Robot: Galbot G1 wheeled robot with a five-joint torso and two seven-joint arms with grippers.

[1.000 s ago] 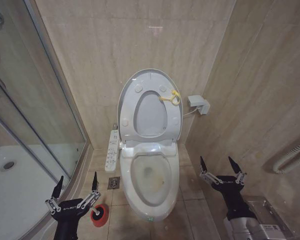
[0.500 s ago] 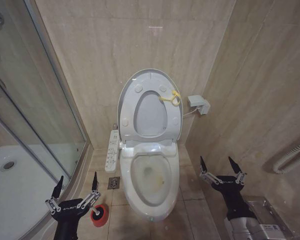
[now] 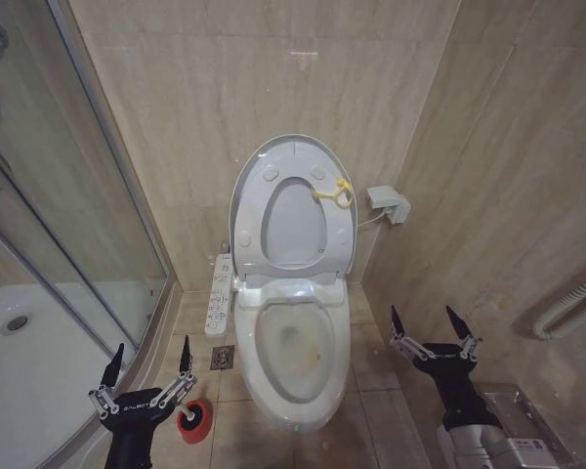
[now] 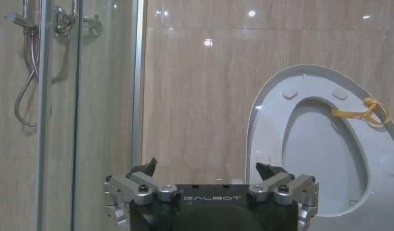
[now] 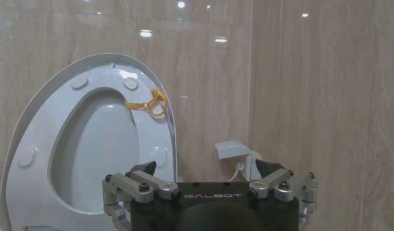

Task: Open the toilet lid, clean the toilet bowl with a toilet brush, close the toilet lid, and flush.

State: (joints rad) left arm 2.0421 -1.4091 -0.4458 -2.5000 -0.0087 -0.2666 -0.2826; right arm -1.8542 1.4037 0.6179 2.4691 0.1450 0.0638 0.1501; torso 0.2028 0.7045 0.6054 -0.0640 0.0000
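Brown stains mark the toilet bowl (image 3: 298, 347); both end effectors (image 3: 147, 374) (image 3: 433, 332) gape, empty.

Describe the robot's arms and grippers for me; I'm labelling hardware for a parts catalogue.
The two match. The left gripper and right gripper each have a black body printed with white GALBOT lettering, silver metal linkages with bolt heads, and two slim, pointed black fingers. The arms behind them are black, and the right arm ends in a grey-white segment at the lower edge of the head view.

"GALBOT" stands on left gripper (image 4: 212, 175) and right gripper (image 5: 209, 175)
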